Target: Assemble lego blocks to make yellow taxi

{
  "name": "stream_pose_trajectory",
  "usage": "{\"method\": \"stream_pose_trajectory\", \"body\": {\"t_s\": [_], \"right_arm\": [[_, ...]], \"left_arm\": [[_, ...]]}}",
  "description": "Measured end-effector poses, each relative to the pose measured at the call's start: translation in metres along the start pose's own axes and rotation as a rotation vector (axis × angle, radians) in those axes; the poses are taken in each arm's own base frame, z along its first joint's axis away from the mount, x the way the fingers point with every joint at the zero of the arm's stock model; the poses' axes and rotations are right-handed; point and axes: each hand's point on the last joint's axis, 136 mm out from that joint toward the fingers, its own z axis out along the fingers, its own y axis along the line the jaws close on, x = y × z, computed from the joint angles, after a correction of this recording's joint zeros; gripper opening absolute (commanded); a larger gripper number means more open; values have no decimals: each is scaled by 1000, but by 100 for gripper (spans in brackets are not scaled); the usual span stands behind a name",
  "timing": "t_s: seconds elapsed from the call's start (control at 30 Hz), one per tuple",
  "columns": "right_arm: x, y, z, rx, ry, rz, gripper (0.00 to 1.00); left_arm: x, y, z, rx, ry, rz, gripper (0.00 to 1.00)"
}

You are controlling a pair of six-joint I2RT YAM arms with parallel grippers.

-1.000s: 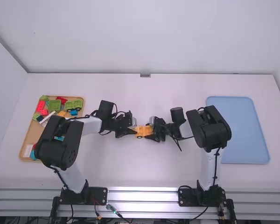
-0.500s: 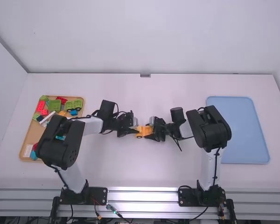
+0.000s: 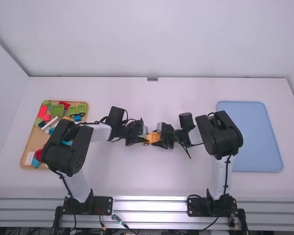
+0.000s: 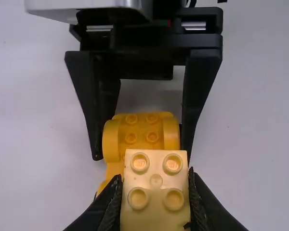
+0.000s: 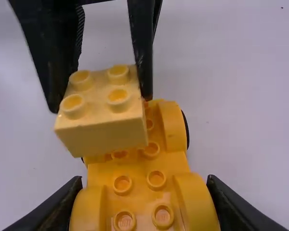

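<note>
- While the pale yellow brick (image 4: 155,192) is held by the left gripper (image 5: 100,101), its fingers clamped on two opposite sides, the yellow car base (image 5: 137,168) is gripped by the right gripper (image 4: 140,156), fingers closed on the raised sides of one end.
- Base found low over or on the tabletop (image 3: 152,178), between the two arms; contact with the surface cannot be told.
- Long axis of base seen to run roughly left to right, from one gripper toward the other. Left fingers placed nearer the free end, right fingers at the far end.
- Brick carried above the free end, studs up, apparently not seated; in the right wrist view it is set off to one side of the base's midline, part of the stud rows being covered.
- Step judged to be stacking: brick to be centred across the base, levelled, then pressed down while the base is braced.
- Risk noted: if pressed off-centre, studs may be missed and the base tipped.
- Loose blocks (image 3: 58,110) kept in the brown tray (image 3: 23,152), left side.
</note>
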Motion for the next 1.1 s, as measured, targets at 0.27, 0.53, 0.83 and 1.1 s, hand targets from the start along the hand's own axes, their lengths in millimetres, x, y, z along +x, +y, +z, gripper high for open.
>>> {"method": "stream_pose_trajectory", "body": {"t_s": [0.27, 0.53, 0.83, 1.1], "right_arm": [[0, 1, 0, -3, -1, 2, 54], [0, 1, 0, -4, -1, 0, 54], [0, 1, 0, -6, -3, 2, 54], [0, 1, 0, -6, -3, 0, 55]], "left_arm": [[5, 1, 0, -10, 28, -4, 2], [6, 4, 0, -22, 38, -11, 2], [6, 14, 6, -44, 16, -21, 2], [5, 11, 7, -18, 13, -60, 2]]}}
